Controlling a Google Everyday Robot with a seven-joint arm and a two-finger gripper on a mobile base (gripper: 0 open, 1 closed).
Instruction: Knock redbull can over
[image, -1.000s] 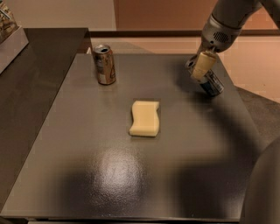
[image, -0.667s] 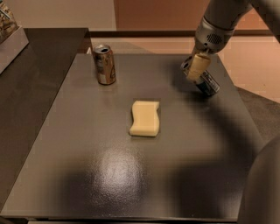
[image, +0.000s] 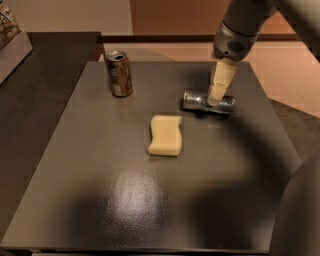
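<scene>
redbull can (image: 196, 100) lies on side on table (image: 125, 205) | gripper (image: 215, 96) just above, tips touching it, fingers wide open, nothing held | brown can (image: 119, 73) upright, far-left.

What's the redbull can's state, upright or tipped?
Tipped. The redbull can lies lengthwise on its side on the table; the gripper is right over it.

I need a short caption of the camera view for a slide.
Redbull can lies on its side beneath the gripper; brown can stands upright.
</scene>
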